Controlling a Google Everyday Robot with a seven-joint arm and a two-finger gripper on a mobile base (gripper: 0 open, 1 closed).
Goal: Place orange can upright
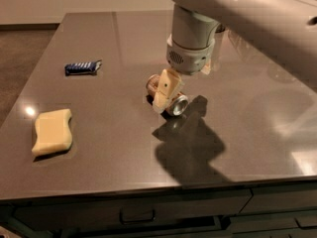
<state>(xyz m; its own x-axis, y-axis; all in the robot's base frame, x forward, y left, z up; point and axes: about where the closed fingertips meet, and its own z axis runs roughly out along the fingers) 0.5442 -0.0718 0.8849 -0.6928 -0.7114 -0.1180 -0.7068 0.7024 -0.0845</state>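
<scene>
Orange can [177, 104], shiny-ended, lies sideways on smooth grey table [124, 133] under cream claw [165, 90]; grip unclear.

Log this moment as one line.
orange can: lying on side | gripper: low over can's middle | upright: not yet

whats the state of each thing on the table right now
orange can: lying on its side, not upright
gripper: lowered at the can, over its middle
yellow sponge: lying flat, far left
blue packet: lying flat, apart from the can
</scene>
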